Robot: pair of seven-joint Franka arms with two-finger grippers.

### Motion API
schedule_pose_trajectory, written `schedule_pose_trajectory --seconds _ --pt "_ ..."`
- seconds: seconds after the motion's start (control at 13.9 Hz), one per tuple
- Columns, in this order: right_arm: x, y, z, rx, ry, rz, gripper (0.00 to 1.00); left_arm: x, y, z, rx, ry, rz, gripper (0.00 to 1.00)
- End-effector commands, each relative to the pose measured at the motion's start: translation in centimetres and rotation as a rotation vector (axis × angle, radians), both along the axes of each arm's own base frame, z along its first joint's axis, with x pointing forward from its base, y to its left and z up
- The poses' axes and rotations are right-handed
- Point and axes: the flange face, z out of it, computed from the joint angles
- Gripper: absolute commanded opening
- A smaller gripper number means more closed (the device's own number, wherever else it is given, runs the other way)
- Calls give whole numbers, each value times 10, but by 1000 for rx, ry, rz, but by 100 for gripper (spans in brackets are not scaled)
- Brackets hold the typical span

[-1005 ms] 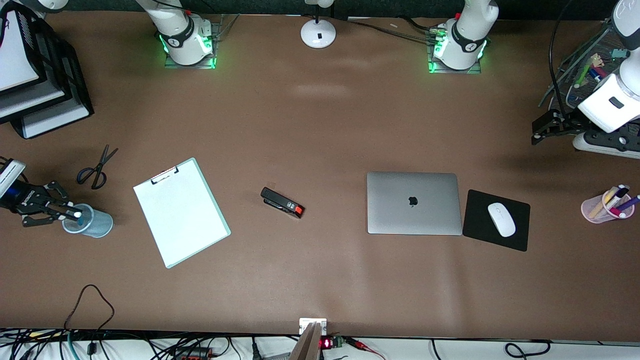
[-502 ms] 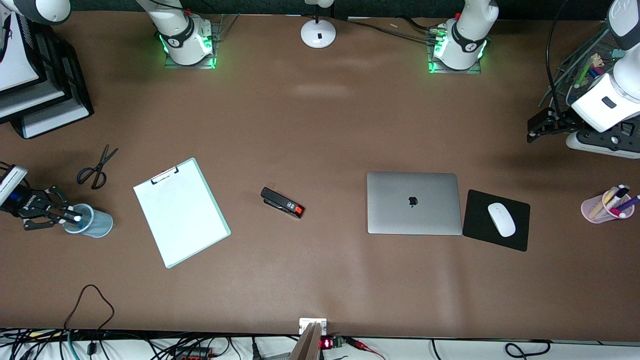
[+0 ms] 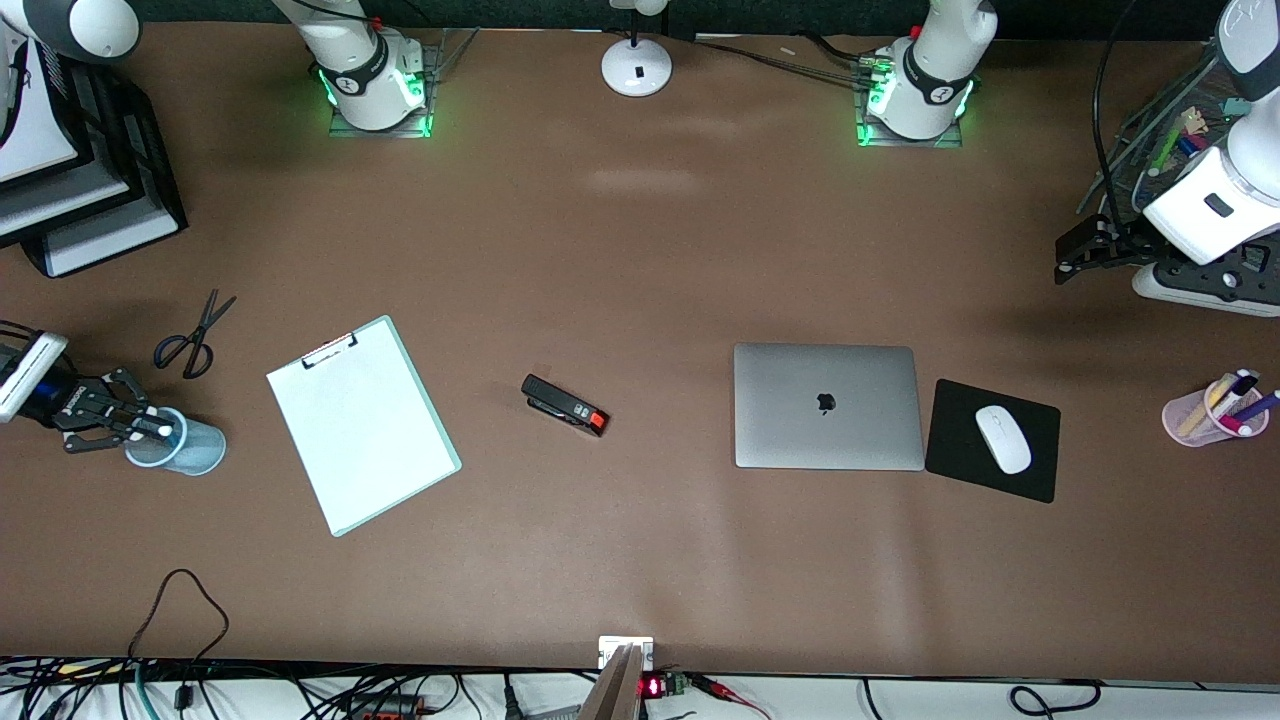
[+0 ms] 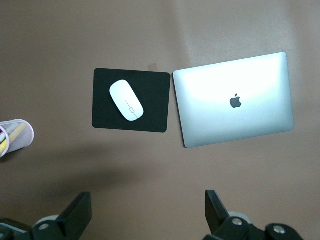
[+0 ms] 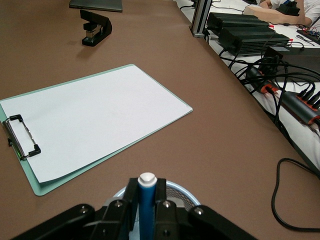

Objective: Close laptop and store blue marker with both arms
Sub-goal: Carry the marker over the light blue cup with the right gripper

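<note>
- The thin silver-grey rectangular laptop (image 3: 827, 406) lies shut on the brown table (image 3: 640, 250), its black apple logo facing up, toward the left arm's end.
- Just beside it lies a black mouse pad (image 3: 960, 450) with a white mouse (image 3: 1002, 438) on it.
- The left gripper (image 4: 147, 217) hangs well above the table with its black fingers (image 4: 216, 209) spread wide and nothing between them; its wrist view looks down on the laptop (image 4: 235, 100) and the mouse pad (image 4: 155, 102).
- The right gripper (image 3: 140, 428) is over the rim of a translucent pale-blue cup (image 3: 190, 448) at the right arm's end of the table.
- Its fingers are clamped on the slim bright-blue marker (image 5: 147, 205), which stands upright with its whitish end up, over the cup's mouth (image 5: 177, 196).
- A white-papered mint-green clipboard (image 3: 362, 424) lies beside the cup.
</note>
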Motion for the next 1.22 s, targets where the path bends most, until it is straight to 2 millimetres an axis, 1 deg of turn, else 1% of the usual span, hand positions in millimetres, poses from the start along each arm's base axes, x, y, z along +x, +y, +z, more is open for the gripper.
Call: schedule_pose_trajectory --seconds 0.0,0.07,0.22,0.29,0.36,0.5,0.65,0.79,0.93,1.0,1.15 --pt "3 -7 7 7 -11 -5 52 2 -2 3 2 3 -5 100" --pt "4 -8 11 8 -9 -11 100 4 -3 7 2 -3 -8 100" --pt "8 -9 26 6 13 -37 100 4 1 5 1 1 -8 100" --pt "7 -5 27 22 33 -31 100 6 2 1 0 7 -7 100" --pt "6 -1 30 46 59 -21 100 6 1 2 0 4 -1 100" --pt "5 1 52 29 114 -24 100 6 3 2 0 6 1 100" --pt "5 2 85 -15 158 -45 100 6 4 2 0 6 -4 100" --pt "5 12 113 -26 217 -52 100 7 6 0 0 9 -5 100" --pt "6 23 146 -73 254 -69 100 9 8 -4 -1 16 -1 100" --pt "7 31 164 -95 266 -77 100 9 8 -4 -1 15 4 100" --pt "9 56 196 -121 316 -80 100 9 6 -4 1 13 4 100"
